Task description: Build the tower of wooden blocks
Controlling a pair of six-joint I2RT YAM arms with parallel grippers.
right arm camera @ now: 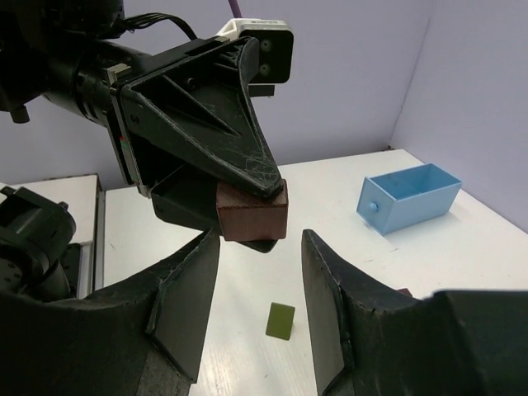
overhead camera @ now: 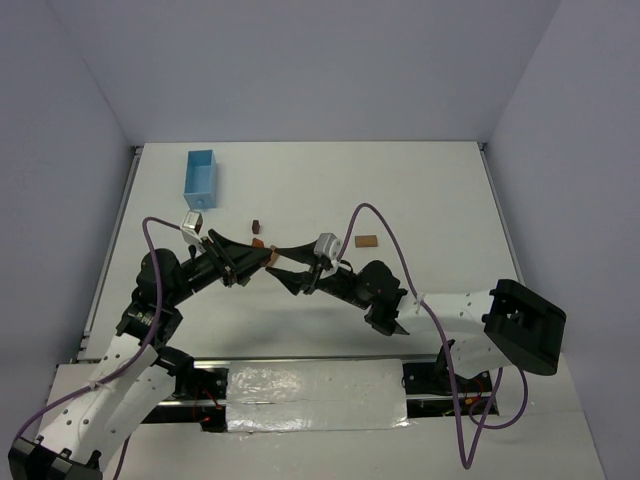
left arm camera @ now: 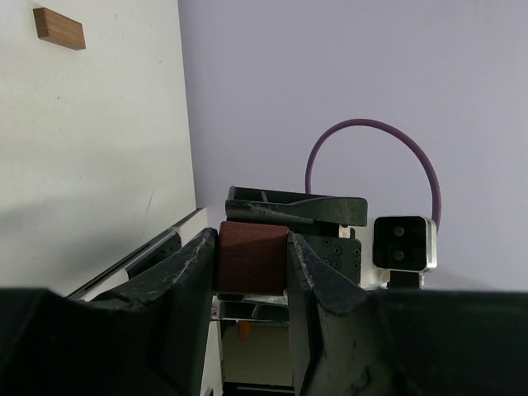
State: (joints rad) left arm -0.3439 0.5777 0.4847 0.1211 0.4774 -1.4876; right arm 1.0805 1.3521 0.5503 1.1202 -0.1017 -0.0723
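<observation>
Here, matte dark brown cube (left arm camera: pixel 252 260) tight between left fingers (left arm camera: pixel 188 285); right fingers (right arm camera: pixel 186 301) apart.

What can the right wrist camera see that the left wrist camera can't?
Only the right wrist view: the light blue box, an olive-green piece on the table, and the right gripper, its jaws apart and gripping nothing. Only the left wrist view: a tan-brown rectangle block, a purple cable looping up, and the white camera on the right arm. Both: the dark brown cube clamped in the left gripper.
</observation>
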